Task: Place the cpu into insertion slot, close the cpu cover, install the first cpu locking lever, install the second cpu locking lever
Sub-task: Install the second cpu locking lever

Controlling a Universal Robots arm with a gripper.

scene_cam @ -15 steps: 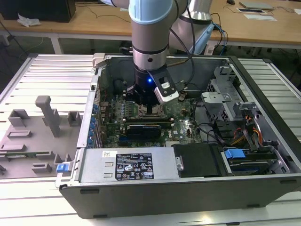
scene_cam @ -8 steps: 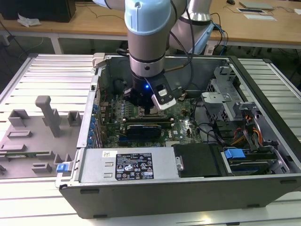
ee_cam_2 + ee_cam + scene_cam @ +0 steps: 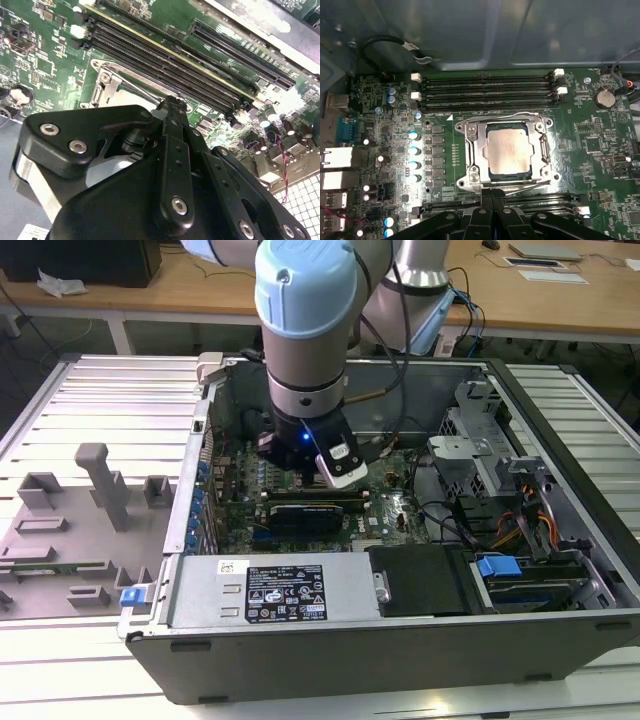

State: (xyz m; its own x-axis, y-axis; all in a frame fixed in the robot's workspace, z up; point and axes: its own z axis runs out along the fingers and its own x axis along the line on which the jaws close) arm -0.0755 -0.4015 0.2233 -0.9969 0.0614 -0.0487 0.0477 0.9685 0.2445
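Covered cpu (image 3: 508, 151) just beyond gripper (image 3: 491, 192)

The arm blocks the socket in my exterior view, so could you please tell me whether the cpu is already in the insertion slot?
Observer: Yes. In the first wrist view the cpu sits in the insertion slot, with the cpu cover lying flat around it.
Operator: Thank you. And where is the gripper?
Observer: In both wrist views the gripper has its fingertips together at the socket's edge, beside a thin wire lever.
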